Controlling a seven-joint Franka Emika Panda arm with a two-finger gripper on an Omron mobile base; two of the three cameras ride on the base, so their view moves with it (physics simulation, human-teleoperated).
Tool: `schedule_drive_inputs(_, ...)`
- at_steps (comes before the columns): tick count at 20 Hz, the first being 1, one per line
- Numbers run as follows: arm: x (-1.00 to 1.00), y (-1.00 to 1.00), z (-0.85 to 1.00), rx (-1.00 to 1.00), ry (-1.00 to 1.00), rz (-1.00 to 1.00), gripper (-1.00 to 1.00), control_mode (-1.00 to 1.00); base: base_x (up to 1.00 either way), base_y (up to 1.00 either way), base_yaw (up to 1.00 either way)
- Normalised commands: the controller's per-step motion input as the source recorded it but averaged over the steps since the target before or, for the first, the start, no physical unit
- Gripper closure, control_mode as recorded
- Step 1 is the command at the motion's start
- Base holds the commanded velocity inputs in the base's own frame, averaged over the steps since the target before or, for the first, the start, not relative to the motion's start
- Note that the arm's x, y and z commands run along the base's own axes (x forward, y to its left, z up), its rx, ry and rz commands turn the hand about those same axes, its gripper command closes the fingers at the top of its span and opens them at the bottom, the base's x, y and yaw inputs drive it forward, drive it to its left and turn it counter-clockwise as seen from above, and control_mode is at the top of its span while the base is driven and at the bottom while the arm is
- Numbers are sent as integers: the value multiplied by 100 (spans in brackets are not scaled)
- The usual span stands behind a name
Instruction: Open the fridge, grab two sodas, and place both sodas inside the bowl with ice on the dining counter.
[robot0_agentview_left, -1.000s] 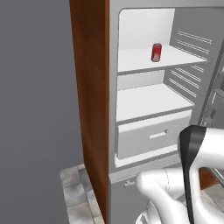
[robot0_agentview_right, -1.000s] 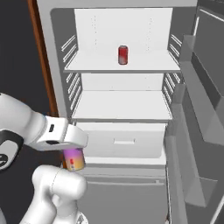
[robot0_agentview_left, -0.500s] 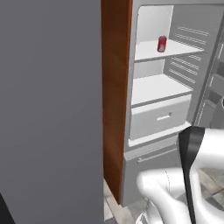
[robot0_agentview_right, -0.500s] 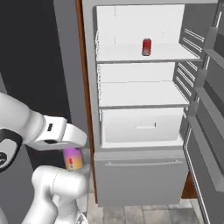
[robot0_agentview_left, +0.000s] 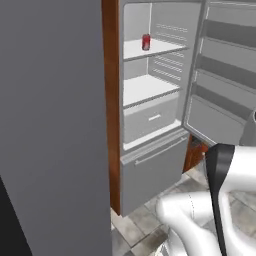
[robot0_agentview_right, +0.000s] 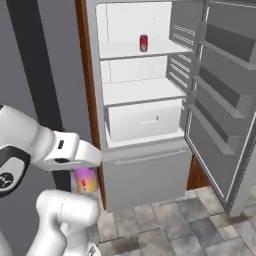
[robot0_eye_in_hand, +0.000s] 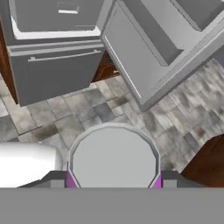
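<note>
Fridge (robot0_agentview_right: 145, 165): the right door is swung open; white shelves, an inner drawer and the bottom drawer with its bar handle are seen in both base views.
Open door (robot0_agentview_right: 220, 95): its inner bins are shown from the side in the right base view and from above in the hand view.
Tiled floor (robot0_eye_in_hand: 87, 109): seen below the fridge.
Red soda (robot0_agentview_right: 143, 43): stood upright near the front edge of the upper shelf, well apart from the arm.
Purple-pink soda (robot0_agentview_right: 86, 180): held low at the left of the right base view; its silver top is seen in the hand view.
Gripper (robot0_eye_in_hand: 113, 177): jaws are closed on the purple-pink soda.
</note>
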Motion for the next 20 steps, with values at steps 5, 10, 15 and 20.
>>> schedule_drive_inputs(5,0,0,0,0,0,0,100,100,-77,2,-50)
schedule_drive_inputs(10,0,0,0,0,0,0,100,100,-64,0,-58)
schedule_drive_inputs(15,0,0,0,0,0,0,100,100,-47,0,-61)
schedule_drive_inputs(20,0,0,0,0,0,0,100,100,-21,-26,-57)
